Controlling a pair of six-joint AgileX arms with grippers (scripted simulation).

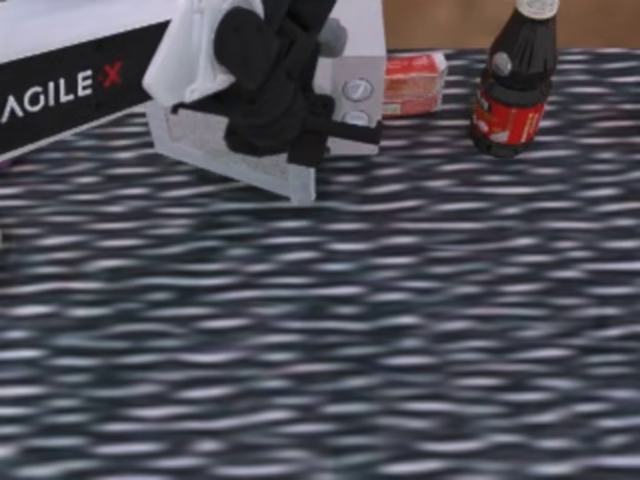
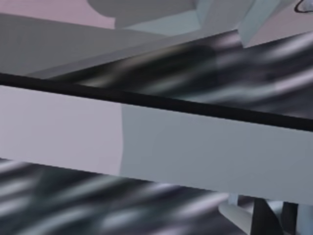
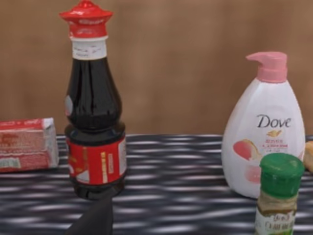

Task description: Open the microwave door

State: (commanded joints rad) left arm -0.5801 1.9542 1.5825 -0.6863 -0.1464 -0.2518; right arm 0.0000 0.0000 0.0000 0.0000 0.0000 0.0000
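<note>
At the table's far left, the light grey boxy microwave [image 1: 355, 45] has its flat grey mesh-windowed door [image 1: 235, 160] swung partly outward, with the black left gripper [image 1: 300, 125] at its free edge, finger state unclear, and a dark red-labelled sauce bottle [image 1: 512, 85] well right.

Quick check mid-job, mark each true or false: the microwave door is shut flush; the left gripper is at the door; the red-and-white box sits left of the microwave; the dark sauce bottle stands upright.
1. The microwave door is shut flush. False: it stands swung out from the microwave.
2. The left gripper is at the door. True.
3. The red-and-white box sits left of the microwave. False: it is on its right.
4. The dark sauce bottle stands upright. True.
</note>
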